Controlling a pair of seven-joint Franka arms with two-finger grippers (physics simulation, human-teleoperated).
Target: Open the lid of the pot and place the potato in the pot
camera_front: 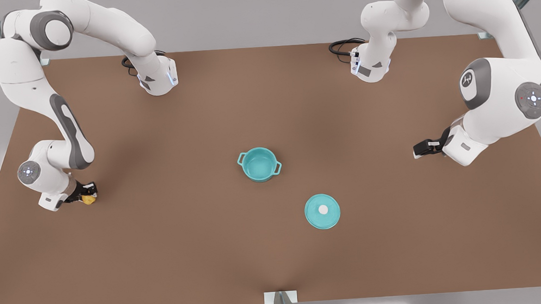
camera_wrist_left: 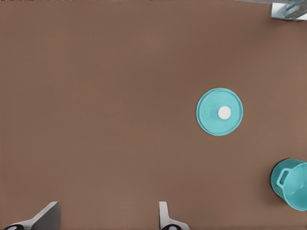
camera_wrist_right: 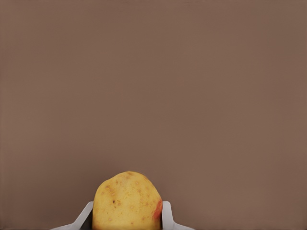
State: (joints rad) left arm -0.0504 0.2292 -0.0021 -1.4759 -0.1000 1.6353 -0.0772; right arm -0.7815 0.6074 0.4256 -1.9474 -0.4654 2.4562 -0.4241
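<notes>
- The brown table top carries everything; the small round teal pot with two loop handles stands near its middle and serves as the landmark here.
- The pot is open and looks empty inside, so the lid step looks done.
- The flat round teal pot lid with a white knob lies on the table near the pot, towards the front view's lower right, apart from it.
- The left gripper hovers well off the pot on the front view's right, its fingers spread wide and holding nothing; this arm waits.
- The right gripper sits well off the pot on the front view's left, low by the table, its fingers closed on the potato.
- The small rounded yellow potato with an orange-red patch sits between those fingers.
- Step in hand, as I judge it: carrying the potato. The next move calls for lifting it over the pot's rim, centring, then releasing.
</notes>
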